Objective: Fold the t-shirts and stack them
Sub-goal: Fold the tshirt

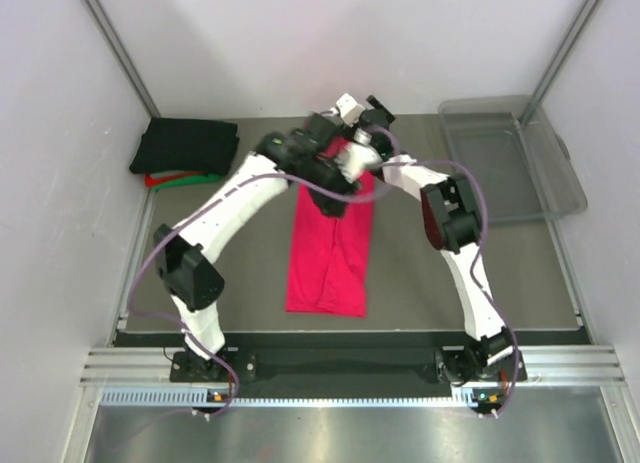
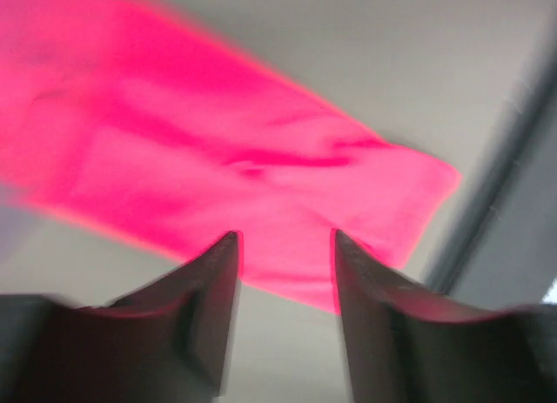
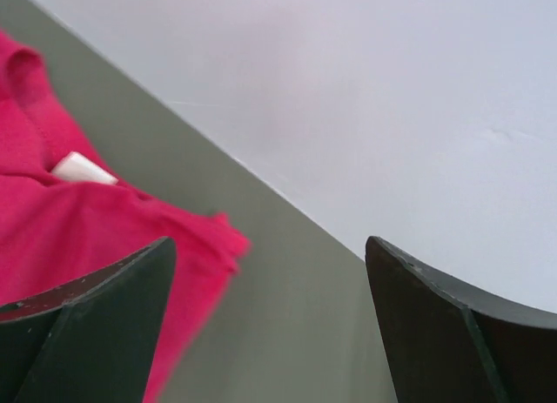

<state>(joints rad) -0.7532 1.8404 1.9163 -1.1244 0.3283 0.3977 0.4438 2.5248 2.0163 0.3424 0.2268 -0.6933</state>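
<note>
The bright pinkish-red t-shirt (image 1: 328, 258) lies folded into a long narrow strip down the middle of the table. My left gripper (image 1: 332, 197) hovers over its far part, open and empty; in the left wrist view (image 2: 283, 238) the shirt (image 2: 218, 159) stretches out beyond the fingertips. My right gripper (image 1: 365, 115) is at the shirt's far end, wide open and empty (image 3: 270, 242). The shirt's end (image 3: 87, 220) with its white neck label (image 3: 81, 169) lies to the left of the jaws. A folded black tee (image 1: 188, 143) tops red (image 1: 165, 179) and green (image 1: 207, 178) ones at far left.
A clear plastic bin (image 1: 505, 168) stands at the far right of the table. White walls close in the back and both sides. A metal rail (image 1: 350, 368) runs along the near edge by the arm bases.
</note>
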